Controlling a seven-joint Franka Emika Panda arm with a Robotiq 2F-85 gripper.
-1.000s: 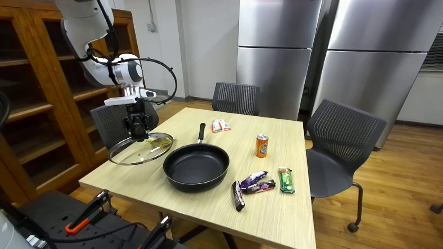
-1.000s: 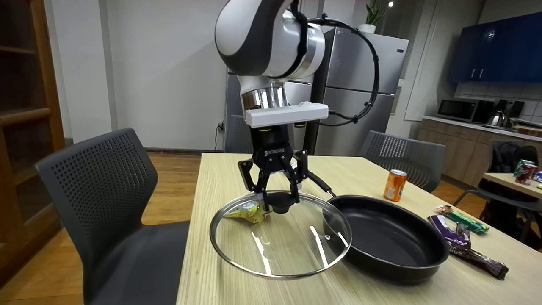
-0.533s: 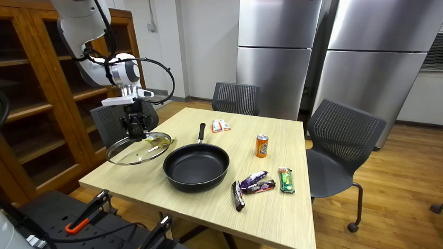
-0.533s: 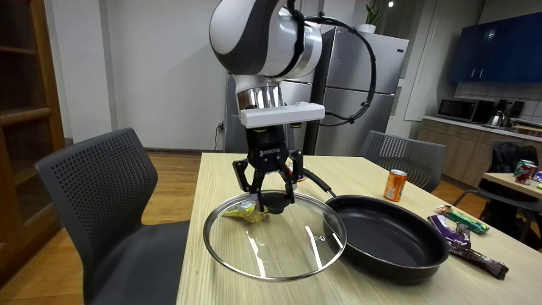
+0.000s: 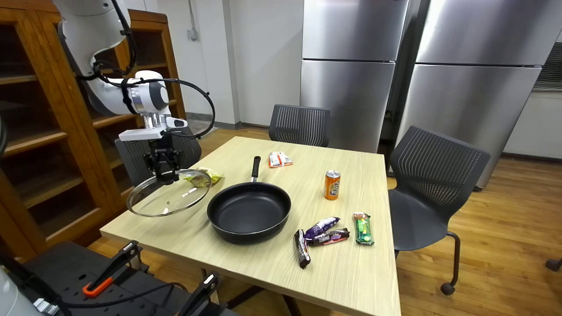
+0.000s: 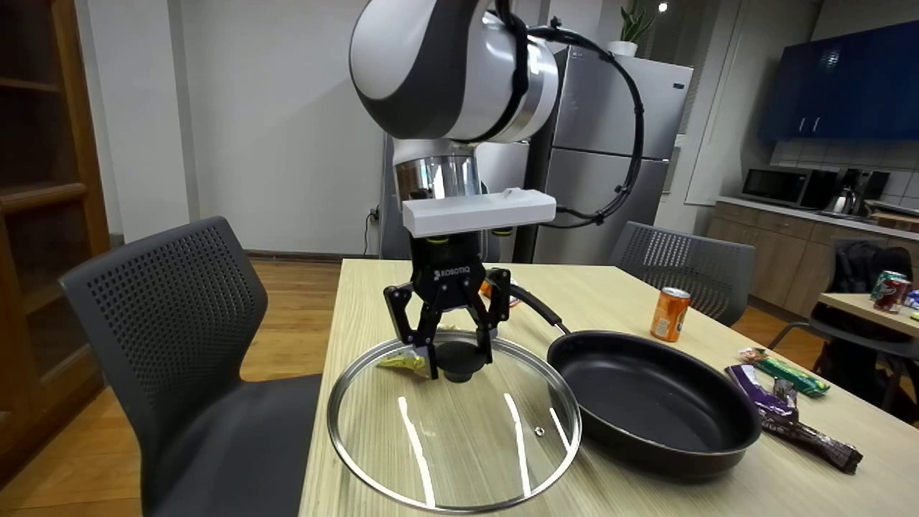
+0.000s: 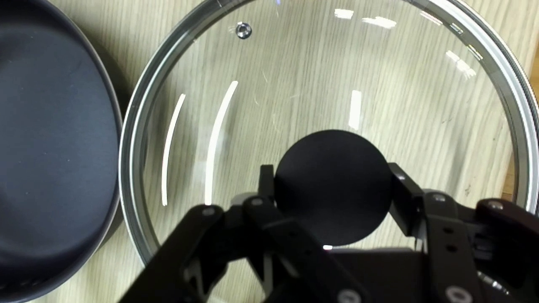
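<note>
Above the pale wood-grained counter point(image 5: 364, 276), the end effector point(image 6: 459, 362) grips a round clear-glass lid point(image 6: 463, 438) by its black knob point(image 7: 332, 189).

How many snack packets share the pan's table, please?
6: yellow packet partly behind the lid, white packet near the handle; right of the pan, purple packet, dark packet, other dark packet, green packet.

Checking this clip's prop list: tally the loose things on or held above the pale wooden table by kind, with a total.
Round black frying pan: 1
Clear round glass lid, held in the black claw: 1
Orange metal drinks can: 1
Slim wrapped purple bar, green bar, two dark bars: 4
Crumpled white-orange snack bag, yellow bag: 2
Total: 9
</note>
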